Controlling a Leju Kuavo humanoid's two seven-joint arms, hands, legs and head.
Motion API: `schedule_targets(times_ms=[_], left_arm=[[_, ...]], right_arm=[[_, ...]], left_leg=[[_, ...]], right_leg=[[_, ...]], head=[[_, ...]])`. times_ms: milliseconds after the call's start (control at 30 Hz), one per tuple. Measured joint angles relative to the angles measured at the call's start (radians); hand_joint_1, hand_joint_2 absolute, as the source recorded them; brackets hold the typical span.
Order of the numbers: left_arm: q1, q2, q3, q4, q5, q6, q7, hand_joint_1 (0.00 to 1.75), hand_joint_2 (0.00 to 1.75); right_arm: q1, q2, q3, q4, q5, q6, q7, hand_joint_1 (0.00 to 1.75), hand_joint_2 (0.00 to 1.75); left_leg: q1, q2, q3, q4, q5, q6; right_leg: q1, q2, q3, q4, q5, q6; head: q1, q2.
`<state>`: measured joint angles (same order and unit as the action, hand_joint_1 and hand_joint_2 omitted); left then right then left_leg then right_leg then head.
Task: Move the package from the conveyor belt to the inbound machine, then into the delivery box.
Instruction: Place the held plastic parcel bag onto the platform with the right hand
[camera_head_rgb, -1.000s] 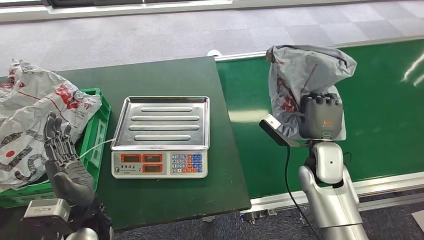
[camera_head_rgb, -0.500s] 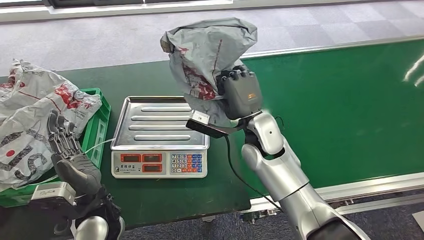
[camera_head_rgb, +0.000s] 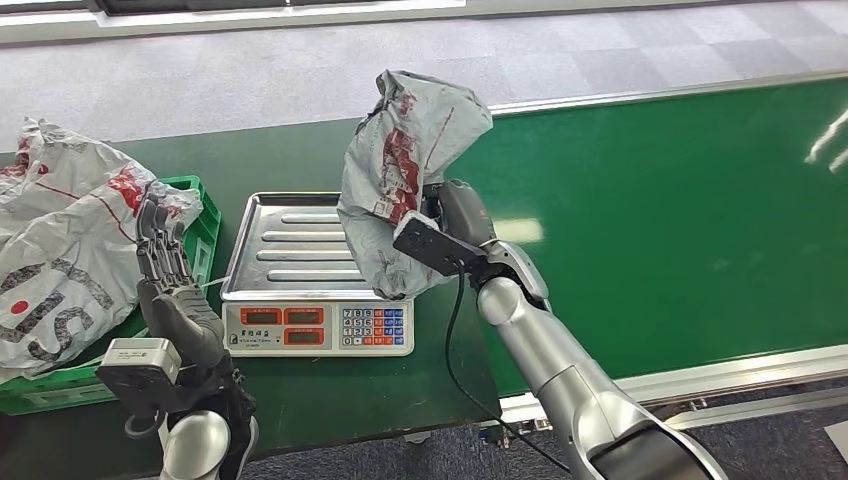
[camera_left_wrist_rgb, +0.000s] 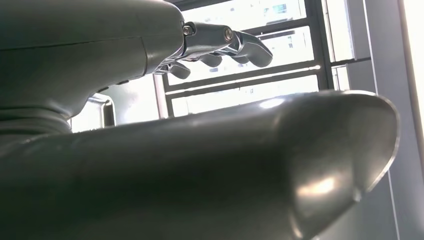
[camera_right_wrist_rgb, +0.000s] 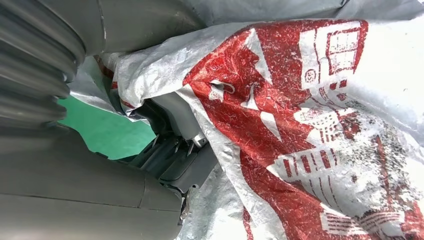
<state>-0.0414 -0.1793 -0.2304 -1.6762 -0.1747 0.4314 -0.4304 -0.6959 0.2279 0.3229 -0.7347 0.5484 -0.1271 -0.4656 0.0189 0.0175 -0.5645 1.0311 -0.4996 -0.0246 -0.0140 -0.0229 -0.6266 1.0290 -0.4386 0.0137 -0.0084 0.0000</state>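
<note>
My right hand (camera_head_rgb: 455, 215) grips a grey package with red print (camera_head_rgb: 405, 170), holding it upright over the right side of the scale's steel tray (camera_head_rgb: 290, 245). Its lower end hangs at the tray's right edge. Up close, the right wrist view shows the crinkled grey and red package (camera_right_wrist_rgb: 310, 130) wrapped against the hand (camera_right_wrist_rgb: 165, 135). My left hand (camera_head_rgb: 170, 285) is raised with fingers straight and apart, holding nothing, beside the green box (camera_head_rgb: 195, 265). In the left wrist view the left hand's fingers (camera_left_wrist_rgb: 225, 42) stretch out against bright windows.
The scale (camera_head_rgb: 318, 328) with red displays and a keypad sits on the dark green table (camera_head_rgb: 300, 150). The green box at the left holds large grey and red bags (camera_head_rgb: 60, 230). The green conveyor belt (camera_head_rgb: 680, 210) runs on the right.
My right arm has swung the package left from the belt over to the scale tray and turned it. My left hand has shifted slightly right.
</note>
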Motion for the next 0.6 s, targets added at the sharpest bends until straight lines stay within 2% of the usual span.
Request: schedule_targets(times_ms=[500,600], left_arm=[[-0.032,0.000,0.000,0.002,0.002,-0.029,0.009,0.00,0.00],[-0.034,0.000,0.000,0.006,0.009,-0.038,0.006,0.00,0.00]], right_arm=[[-0.067,0.001,-0.005,0.119,0.052,-0.021,0.020,1.75,1.75],[-0.094,0.005,-0.005,0.157,0.064,0.002,0.055,1.75,1.75]], left_leg=[[0.000,0.000,0.000,0.000,0.000,0.000],[0.000,0.000,0.000,0.000,0.000,0.000]], right_leg=[[0.000,0.000,0.000,0.000,0.000,-0.001],[0.000,0.000,0.000,0.000,0.001,-0.001]], head=[[0.000,0.000],[0.000,0.000]])
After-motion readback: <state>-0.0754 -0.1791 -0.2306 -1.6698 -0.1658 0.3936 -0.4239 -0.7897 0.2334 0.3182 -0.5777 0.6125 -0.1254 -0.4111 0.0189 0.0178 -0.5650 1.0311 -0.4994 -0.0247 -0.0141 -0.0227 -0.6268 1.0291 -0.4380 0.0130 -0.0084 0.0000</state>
